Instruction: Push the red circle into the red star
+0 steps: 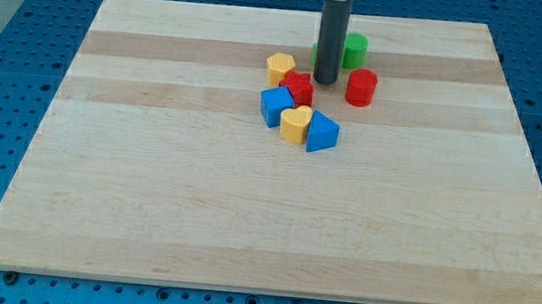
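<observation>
The red circle (361, 87) stands on the wooden board, right of my rod. The red star (297, 88) lies left of it, in a cluster of blocks. My tip (325, 81) rests on the board between the two, closer to the star, with a small gap to the circle. The rod rises straight up from there and hides part of a green block behind it.
A yellow block (280, 68) sits up-left of the star. A blue block (277, 105), a yellow heart-like block (297, 123) and a blue triangle (322, 133) sit below it. A green circle (355, 50) stands above the red circle. The board (149, 180) lies on a blue perforated table.
</observation>
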Robot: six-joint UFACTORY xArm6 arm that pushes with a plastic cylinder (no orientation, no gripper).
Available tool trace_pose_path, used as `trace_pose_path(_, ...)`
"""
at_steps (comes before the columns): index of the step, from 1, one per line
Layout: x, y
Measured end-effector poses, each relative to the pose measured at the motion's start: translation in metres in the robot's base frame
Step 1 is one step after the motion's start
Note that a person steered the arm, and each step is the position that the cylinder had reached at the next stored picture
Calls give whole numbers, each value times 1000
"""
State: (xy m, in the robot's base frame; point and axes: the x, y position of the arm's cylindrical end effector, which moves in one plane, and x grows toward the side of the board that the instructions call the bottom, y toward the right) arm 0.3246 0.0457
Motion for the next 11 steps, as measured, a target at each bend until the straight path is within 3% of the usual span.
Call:
trace_pose_path(5, -15, 67)
trace_pose_path(9, 20, 67)
trace_pose_path(11, 42, 98)
